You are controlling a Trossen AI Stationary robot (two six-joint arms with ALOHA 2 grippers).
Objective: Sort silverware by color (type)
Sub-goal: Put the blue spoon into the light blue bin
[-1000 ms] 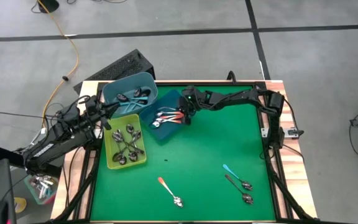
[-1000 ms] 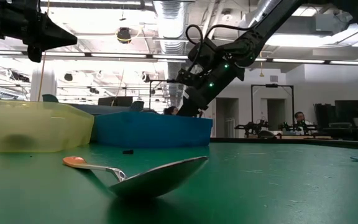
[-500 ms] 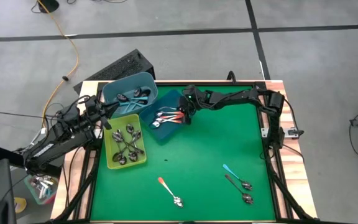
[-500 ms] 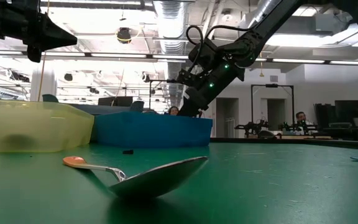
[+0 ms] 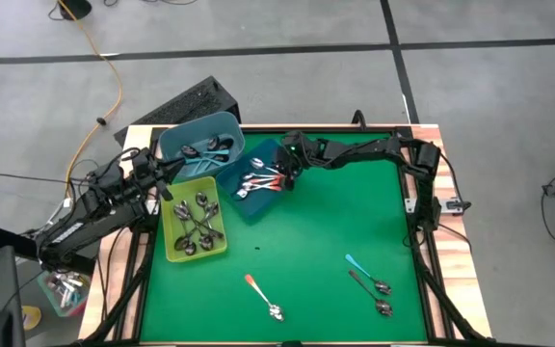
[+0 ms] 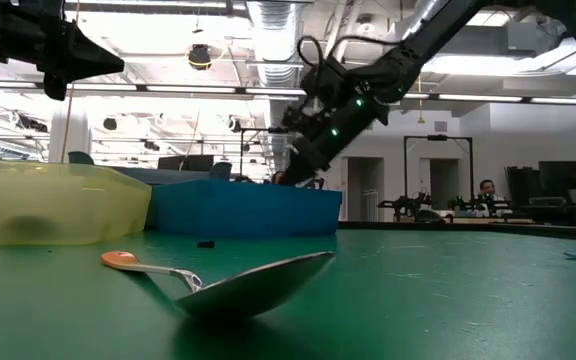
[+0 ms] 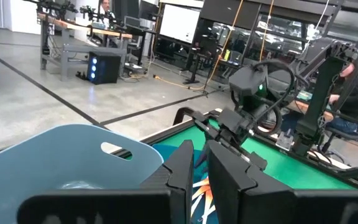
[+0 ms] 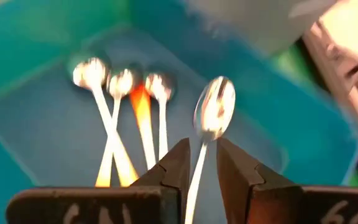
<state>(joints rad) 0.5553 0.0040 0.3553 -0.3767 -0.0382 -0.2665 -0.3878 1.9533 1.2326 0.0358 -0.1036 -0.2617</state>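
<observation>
Right pincer [image 5: 288,174] over the blue bin [image 5: 258,202] near the worktop's far edge, fingers [image 8: 173,168] nearly closed on the thin handle of a spoon [image 8: 211,118], bowl pointing away from the wrist. Below it in the bin lie orange-handled spoons [image 8: 126,118], crossed. Bin walls close on both sides of the pincer; in the low view it sits just above the rim.

Left pincer [image 5: 169,179] hangs above the far-left corner, between the grey-blue bin [image 5: 196,135] and the yellow bin [image 5: 173,249]; fingers close together, nothing held.

Green worktop [image 5: 335,222] mostly open. Near edge: one orange-handled spoon [image 5: 261,296]; toward the near-right corner a teal-handled spoon [image 5: 362,271] beside one dark-handled spoon [image 5: 372,294].
</observation>
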